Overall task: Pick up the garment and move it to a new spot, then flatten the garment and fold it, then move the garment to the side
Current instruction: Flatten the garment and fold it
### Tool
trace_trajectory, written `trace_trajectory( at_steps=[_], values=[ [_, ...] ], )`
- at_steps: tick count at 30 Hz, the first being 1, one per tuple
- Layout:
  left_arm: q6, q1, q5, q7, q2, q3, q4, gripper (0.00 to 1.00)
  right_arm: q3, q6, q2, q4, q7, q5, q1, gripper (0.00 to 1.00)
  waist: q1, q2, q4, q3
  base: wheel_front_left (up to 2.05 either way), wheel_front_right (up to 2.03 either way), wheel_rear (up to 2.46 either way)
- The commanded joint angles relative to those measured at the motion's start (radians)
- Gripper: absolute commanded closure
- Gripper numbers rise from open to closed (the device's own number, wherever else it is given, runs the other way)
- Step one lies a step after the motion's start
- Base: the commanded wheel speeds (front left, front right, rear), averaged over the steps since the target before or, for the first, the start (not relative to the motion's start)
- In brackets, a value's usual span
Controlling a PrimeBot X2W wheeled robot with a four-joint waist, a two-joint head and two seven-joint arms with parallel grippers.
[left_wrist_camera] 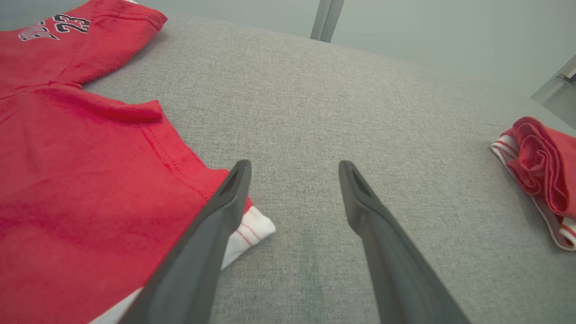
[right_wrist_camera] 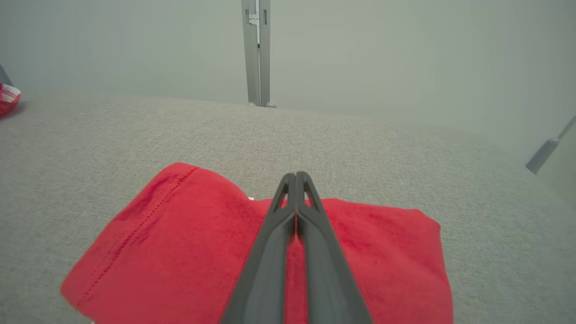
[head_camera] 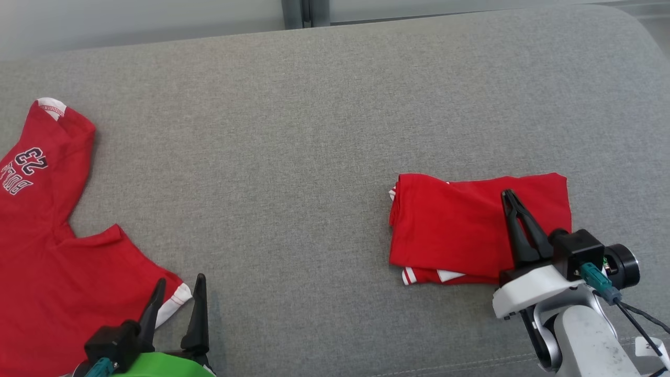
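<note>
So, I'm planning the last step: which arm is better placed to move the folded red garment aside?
Right, probably. The shut right tool is over the folded red cloth garment; the open left tool is far across the grey fabric surface, beside the spread-out red numbered shirt.

Your left end effector point(head_camera: 179, 280) sits at lower left, fingers spread wide, and your right end effector point(head_camera: 506, 195) has its fingers pinched tight together, tilted up-left.
</note>
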Motion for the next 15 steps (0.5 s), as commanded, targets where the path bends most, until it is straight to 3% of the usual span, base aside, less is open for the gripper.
trace_trajectory(
  at_steps=[1, 10, 15],
  values=[
    [-0.002, -0.020, 0.008, -0.002, 0.003, -0.001, 0.002, 0.00, -0.013, -0.001, 0.020, 0.013, -0.007, -0.013, -0.022, 1.00, 0.0000, -0.0001, 0.009, 0.011, 0.00, 0.00, 0.00],
    [-0.008, -0.038, 0.017, 0.011, 0.028, -0.012, 0.015, 0.00, -0.108, -0.001, 0.072, 0.105, -0.007, -0.092, -0.045, 1.00, 0.0000, -0.0001, 0.042, 0.032, 0.00, 0.00, 0.00],
    [-0.008, -0.041, 0.016, 0.019, 0.033, -0.018, 0.013, 0.00, -0.094, -0.001, 0.074, 0.179, -0.007, -0.035, -0.060, 1.00, 0.0000, -0.0001, 0.058, 0.034, 0.00, 0.00, 0.00]
  ],
)
